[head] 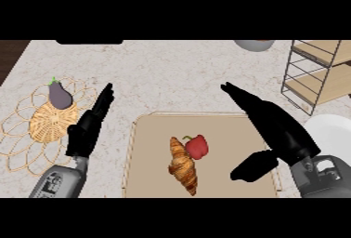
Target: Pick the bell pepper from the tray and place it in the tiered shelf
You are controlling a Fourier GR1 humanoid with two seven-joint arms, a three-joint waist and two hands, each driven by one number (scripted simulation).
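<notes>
We are looking down at the counter (171, 69), and the pepper (197, 146) is lying near the middle of the tray (147, 148), leaning against the croissant (184, 165) at its seven o'clock; the two are touching, so we are expecting a crowded grasp. Our right hand (277, 135) is hovering over the tray's three o'clock edge, fingers straight and pointing toward eleven o'clock, thumb dropped toward the tray floor; it is released and holding nothing, and we are reading that spread as a hand shaping up for the pepper, though it is sitting well to the pepper's right. Our left hand (89, 128) is resting just beside the tray's nine o'clock edge, fingers straight and pointing up toward one o'clock, also released and empty; we are judging it to be parked out of the way. The shelf (315, 74) is standing at two o'clock from the tray, on the right hand's side, which is probably why that hand is taking the job. An eggplant (60, 95) is lying on a woven mat (41, 125) at ten o'clock; a white plate (332, 132) is peeking in at three o'clock; a bowl (255, 44) is showing at the far edge. We are spotting small markings on the left forearm (58, 183), but we cannot read them; no brands or labels are legible anywhere.
</notes>
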